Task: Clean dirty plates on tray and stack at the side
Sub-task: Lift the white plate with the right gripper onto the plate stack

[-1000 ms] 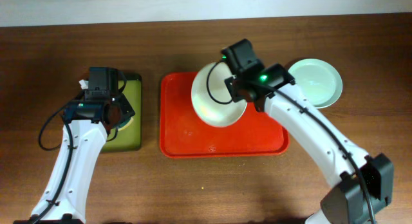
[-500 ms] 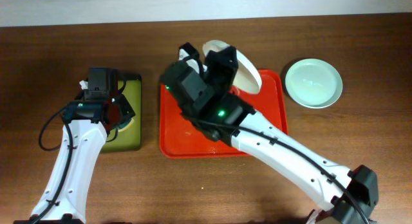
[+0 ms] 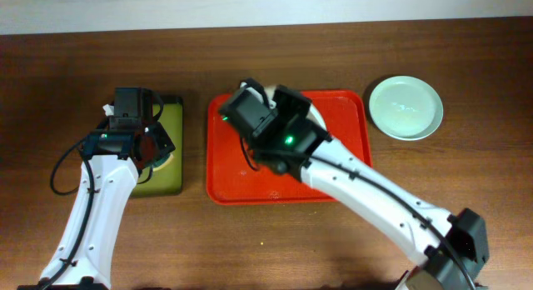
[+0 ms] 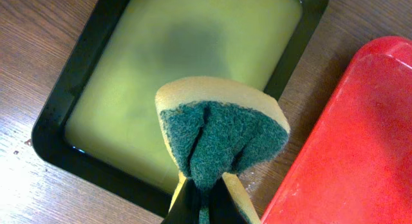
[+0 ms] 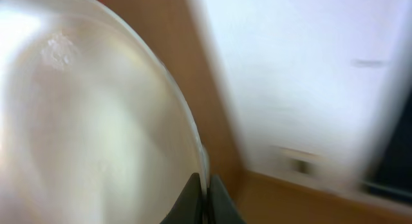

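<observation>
My right gripper [image 5: 206, 193] is shut on the rim of a pale white plate [image 5: 96, 127], which has a small smear near its top. In the overhead view this plate [image 3: 316, 115] is mostly hidden under the right arm, above the red tray [image 3: 241, 177]. A pale mint green plate [image 3: 405, 107] lies on the table to the right of the tray. No third plate shows. My left gripper [image 4: 205, 199] is shut on a yellow and green sponge [image 4: 222, 137], held above the olive-green tray [image 4: 193, 50].
The olive-green tray with black rim [image 3: 169, 177] lies left of the red tray, whose corner shows in the left wrist view [image 4: 360, 140]. Brown wooden table [image 3: 466, 182] surrounds both; a white wall runs along the back edge.
My right arm has swung left and turned with the plate, from the tray's right half to over its middle. The plate is now mostly under the arm. The left arm has not moved.
</observation>
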`<state>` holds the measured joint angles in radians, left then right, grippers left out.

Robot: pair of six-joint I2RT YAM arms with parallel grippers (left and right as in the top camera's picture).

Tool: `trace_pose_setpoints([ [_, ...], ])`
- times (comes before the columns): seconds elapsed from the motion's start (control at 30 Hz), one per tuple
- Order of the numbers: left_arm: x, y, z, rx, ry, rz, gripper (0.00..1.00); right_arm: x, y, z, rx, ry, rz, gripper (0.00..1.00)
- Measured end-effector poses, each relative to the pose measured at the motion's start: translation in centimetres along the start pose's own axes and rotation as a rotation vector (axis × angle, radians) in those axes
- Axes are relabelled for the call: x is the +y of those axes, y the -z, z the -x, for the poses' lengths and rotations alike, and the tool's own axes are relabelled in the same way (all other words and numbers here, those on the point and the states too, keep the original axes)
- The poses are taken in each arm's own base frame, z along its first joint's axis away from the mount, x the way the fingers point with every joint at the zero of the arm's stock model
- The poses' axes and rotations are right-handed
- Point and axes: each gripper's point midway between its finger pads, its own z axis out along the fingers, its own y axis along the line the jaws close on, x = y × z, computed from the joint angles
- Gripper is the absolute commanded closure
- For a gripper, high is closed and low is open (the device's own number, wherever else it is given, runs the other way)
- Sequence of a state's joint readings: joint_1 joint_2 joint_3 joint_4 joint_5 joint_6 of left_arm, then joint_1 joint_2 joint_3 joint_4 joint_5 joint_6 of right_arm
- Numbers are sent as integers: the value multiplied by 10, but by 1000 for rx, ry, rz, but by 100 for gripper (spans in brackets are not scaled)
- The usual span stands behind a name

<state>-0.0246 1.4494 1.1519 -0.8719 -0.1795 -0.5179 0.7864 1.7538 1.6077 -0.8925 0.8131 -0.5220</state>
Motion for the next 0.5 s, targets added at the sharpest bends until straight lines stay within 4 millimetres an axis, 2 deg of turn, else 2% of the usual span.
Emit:
trace_pose_setpoints([
  [0.03, 0, 0, 0, 0, 0, 0, 100, 7, -11, -8, 21, -11, 56, 96],
  [0.1, 0, 0, 0, 0, 0, 0, 100, 8, -31, -22, 58, -97, 111, 96],
  [0.2, 0, 0, 0, 0, 0, 0, 100, -16, -57, -46, 104, -319, 113, 96],
  [0.3, 0, 0, 0, 0, 0, 0, 100, -44, -91, -92, 177, -635, 143, 96],
  [0.4, 0, 0, 0, 0, 0, 0, 100, -64, -122, -151, 223, -951, 257, 96],
  [0.5, 0, 0, 0, 0, 0, 0, 100, -80, -143, -212, 245, -1206, 346, 96],
])
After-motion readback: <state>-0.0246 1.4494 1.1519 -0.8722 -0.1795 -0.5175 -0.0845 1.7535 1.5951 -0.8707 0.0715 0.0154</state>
